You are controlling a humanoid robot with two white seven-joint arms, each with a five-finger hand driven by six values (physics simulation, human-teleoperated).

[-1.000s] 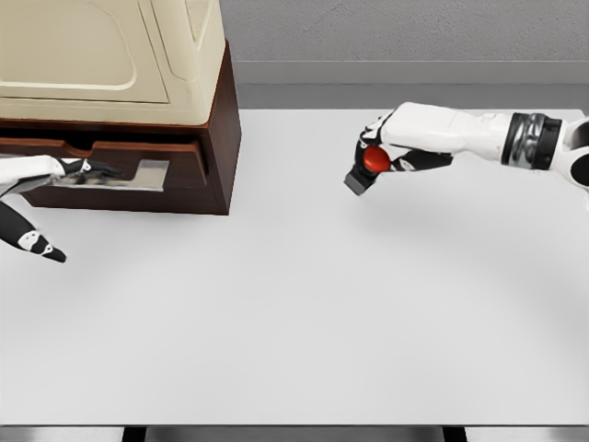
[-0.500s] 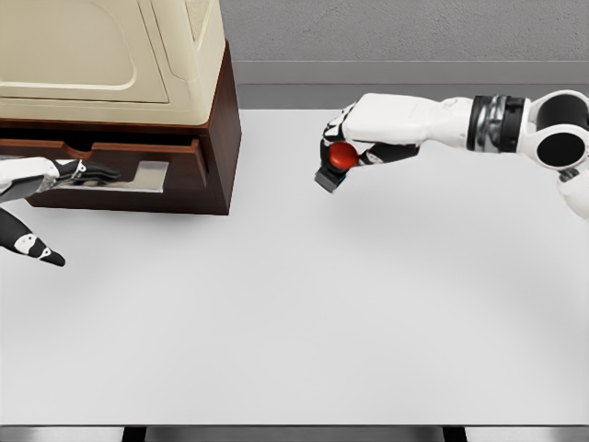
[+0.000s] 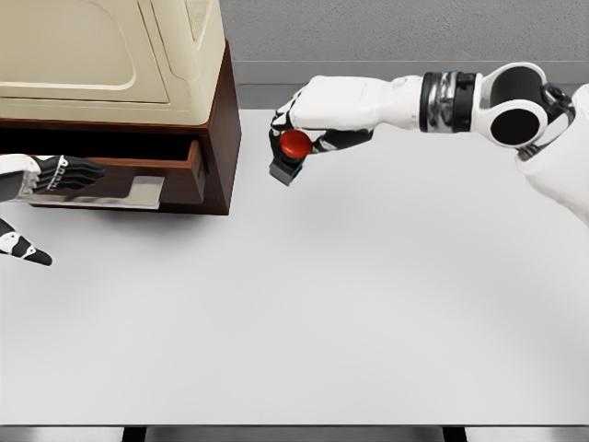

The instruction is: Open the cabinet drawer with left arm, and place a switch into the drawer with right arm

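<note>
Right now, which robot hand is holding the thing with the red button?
The right robot hand, reaching in from the right, grips the switch above the table. The left robot hand is at the cabinet drawer instead.

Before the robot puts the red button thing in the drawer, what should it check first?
1. Red-buttoned switch on a dark grey base held firmly by the right hand: ok.
2. Dark brown wooden drawer pulled open: ok, partly out.
3. Left hand on the silver drawer handle: ok, fingers at the drawer front.
4. Switch above the drawer opening: not ok, it is to the right of the cabinet.
5. Room inside the drawer: cannot tell, inside hidden.
</note>
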